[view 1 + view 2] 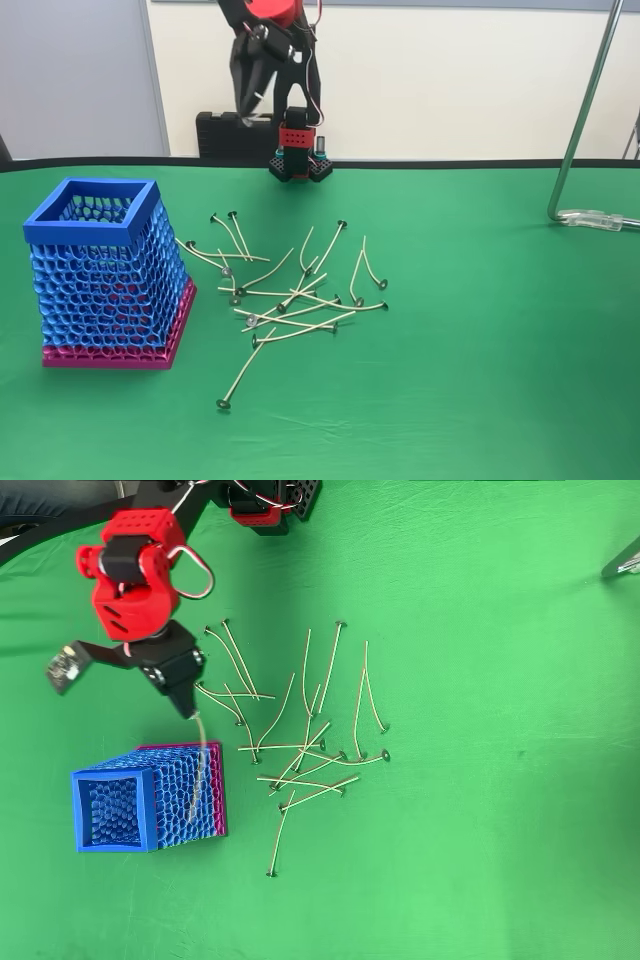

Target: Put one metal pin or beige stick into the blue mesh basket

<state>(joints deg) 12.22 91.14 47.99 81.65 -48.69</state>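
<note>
In the overhead view my black-fingered gripper [188, 708], on the red arm, is shut on one beige stick [196, 770]. The stick hangs from the fingertips and overlaps the side wall of the blue mesh basket [78, 810]. In the fixed view the gripper [250, 95] is raised high at the back of the table, well above and behind the basket [85, 235]. The basket stands upright at the left on its pink base. Several more sticks with metal discs lie scattered and crossed in a pile [290, 300] [300, 750] on the green cloth to the basket's right.
The arm's base [298, 150] sits at the back edge of the green table, with a black box [215, 135] behind it. A metal stand [580, 120] rises at the far right, and its foot [625, 560] rests on the cloth. Open green cloth lies right of the pile and in front.
</note>
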